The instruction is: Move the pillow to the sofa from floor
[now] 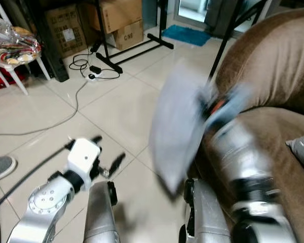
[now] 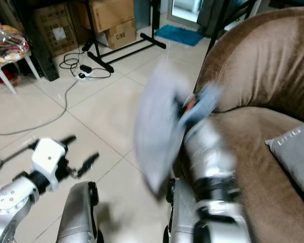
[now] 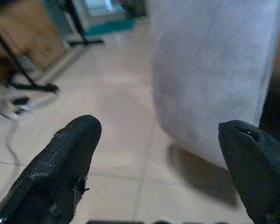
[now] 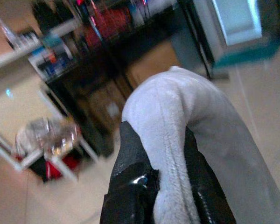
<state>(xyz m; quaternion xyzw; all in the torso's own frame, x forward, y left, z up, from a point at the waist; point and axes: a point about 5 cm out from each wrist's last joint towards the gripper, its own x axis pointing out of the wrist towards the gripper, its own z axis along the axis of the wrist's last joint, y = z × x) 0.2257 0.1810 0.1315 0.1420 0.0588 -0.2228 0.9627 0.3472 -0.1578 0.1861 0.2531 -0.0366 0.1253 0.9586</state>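
Right gripper [image 4: 170, 186] clamped on grey pillow [image 1: 177, 129] edge, mid-air beside brown sofa [image 1: 273, 131].
Carry over seat before release (left gripper [image 3: 154, 163] spread wide, empty).

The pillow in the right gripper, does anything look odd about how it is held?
Somewhat. The right gripper pinches the grey pillow only by one edge, so it hangs on edge above the tiled floor, beside the brown sofa. It is blurred. The left gripper is open and holds nothing.
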